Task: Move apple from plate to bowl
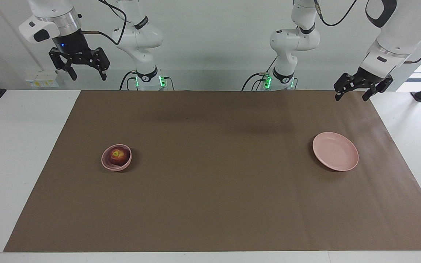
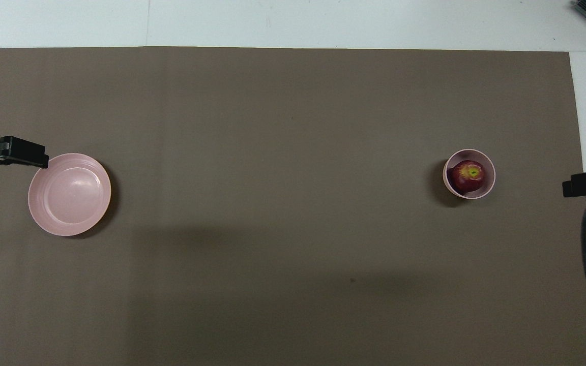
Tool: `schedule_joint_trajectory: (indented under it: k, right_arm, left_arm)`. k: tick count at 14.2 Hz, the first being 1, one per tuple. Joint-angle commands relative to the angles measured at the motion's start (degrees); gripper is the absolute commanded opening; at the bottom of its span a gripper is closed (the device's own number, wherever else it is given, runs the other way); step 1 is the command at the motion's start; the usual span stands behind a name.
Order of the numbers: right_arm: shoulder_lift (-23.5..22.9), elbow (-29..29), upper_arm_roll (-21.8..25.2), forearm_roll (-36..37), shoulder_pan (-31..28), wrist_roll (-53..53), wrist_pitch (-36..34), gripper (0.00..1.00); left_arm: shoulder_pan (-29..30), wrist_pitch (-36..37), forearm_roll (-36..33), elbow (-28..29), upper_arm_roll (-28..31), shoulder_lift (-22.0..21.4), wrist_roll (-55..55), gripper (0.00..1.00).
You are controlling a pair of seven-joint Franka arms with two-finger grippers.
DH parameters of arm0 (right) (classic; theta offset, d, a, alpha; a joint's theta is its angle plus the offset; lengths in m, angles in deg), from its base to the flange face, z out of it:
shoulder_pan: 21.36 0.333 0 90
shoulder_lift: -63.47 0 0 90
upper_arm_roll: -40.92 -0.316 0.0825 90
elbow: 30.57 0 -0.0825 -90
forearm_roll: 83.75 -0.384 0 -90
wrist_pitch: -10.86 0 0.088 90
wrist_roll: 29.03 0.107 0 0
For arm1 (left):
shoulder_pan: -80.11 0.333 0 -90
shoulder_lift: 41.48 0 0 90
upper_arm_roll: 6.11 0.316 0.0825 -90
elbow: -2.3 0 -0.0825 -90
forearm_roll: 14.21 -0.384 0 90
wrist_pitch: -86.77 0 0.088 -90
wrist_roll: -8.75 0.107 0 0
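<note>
Left gripper (image 1: 363, 89): raised near the robots' table edge, fingers spread, nothing held.
Right gripper (image 1: 79, 67): raised likewise, fingers apart, empty.
Plate (image 1: 335, 151): bare, left arm's end.
Apple (image 1: 118, 156): seated in bowl (image 1: 105, 162); judged firm, smooth, light; best pinched across its widest part.

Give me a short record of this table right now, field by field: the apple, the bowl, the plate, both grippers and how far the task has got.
apple: small dark red apple with a yellowish stem patch, in the bowl
bowl: small deep pale pink bowl, toward the right arm's end
plate: flat round pale pink plate, bare, toward the left arm's end
left gripper: open, empty, raised
right gripper: open, empty, raised
task: apple already in the bowl
</note>
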Motion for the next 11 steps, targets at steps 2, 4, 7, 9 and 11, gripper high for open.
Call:
schedule_joint_trajectory:
  k: [2, 4, 7, 9, 11]
  right_arm:
    - [1.3, 1.6, 0.2, -1.4, -0.6, -1.7, -0.2, 1.00]
    - [0.7, 1.2, -0.3, -0.9, -1.8, -3.0, -0.2, 1.00]
    - [-0.2, 0.7, -2.3, -1.4, -4.9, -4.1, 0.0, 1.00]
    - [-0.6, -0.3, -7.7, -2.3, -10.2, -4.1, -0.8, 1.00]
    - [-1.3, -0.8, -8.1, -2.1, -8.5, -3.9, -3.0, 1.00]
  left_arm:
    - [-1.1, 1.2, -0.9, 0.4, 0.8, -0.9, -0.4, 1.00]
    - [-0.6, 1.2, -0.9, 0.4, 1.0, -0.9, -0.3, 1.00]
    - [-0.5, 1.3, -0.9, 0.4, 1.0, -0.9, -0.3, 1.00]
    - [-0.6, 1.3, -1.0, 0.4, 0.8, -0.9, -0.3, 1.00]
    - [-0.5, 1.3, -1.0, 0.4, 1.0, -0.9, -0.3, 1.00]
